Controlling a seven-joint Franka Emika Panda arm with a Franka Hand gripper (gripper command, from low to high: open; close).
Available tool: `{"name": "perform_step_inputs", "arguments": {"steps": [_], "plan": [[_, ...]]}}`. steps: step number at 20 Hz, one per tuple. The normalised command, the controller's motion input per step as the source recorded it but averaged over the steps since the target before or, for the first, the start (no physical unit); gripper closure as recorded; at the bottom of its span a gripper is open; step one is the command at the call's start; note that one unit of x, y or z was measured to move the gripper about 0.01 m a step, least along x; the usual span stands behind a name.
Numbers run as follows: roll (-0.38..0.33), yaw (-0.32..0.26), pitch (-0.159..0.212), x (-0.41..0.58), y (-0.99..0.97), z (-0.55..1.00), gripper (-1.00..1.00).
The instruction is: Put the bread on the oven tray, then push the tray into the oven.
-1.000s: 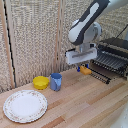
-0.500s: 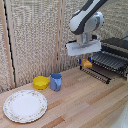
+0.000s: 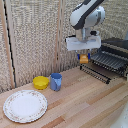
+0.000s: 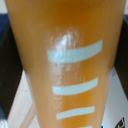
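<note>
My clamp (image 3: 84, 54) hangs from the white arm above the table, at the exterior view's left end of the oven pan. It is shut on the bread (image 3: 84, 58), a small orange-tan piece held just under the white block. In the wrist view the bread (image 4: 70, 65) fills nearly the whole picture, glossy orange with pale stripes. The oven pan (image 3: 107, 62), a dark tray of thin bars, juts out of the dark oven (image 3: 117, 45) at the exterior view's right. The bread is just off the pan's left end in the exterior view, apart from it.
A blue cup (image 3: 56, 81) and a yellow bowl (image 3: 41, 82) stand on the wooden table (image 3: 85, 105). A patterned white plate (image 3: 25, 105) lies at the front on the exterior view's left. A woven screen (image 3: 35, 40) backs the scene.
The clamp, with the bread in it, has risen. Cup, bowl and plate have not moved.
</note>
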Motion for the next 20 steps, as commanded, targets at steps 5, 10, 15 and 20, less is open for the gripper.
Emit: {"name": "perform_step_inputs", "arguments": {"steps": [5, 10, 15, 20], "plan": [[0.060, -0.111, -0.019, 0.442, -0.58, 0.45, 1.00], [0.060, -0.093, -0.027, 0.410, -0.70, 0.39, 1.00], [0.050, -0.108, -0.037, 0.383, -0.72, 0.20, 1.00], [0.029, -0.142, -0.014, 0.305, -0.69, 0.18, 1.00]]}}
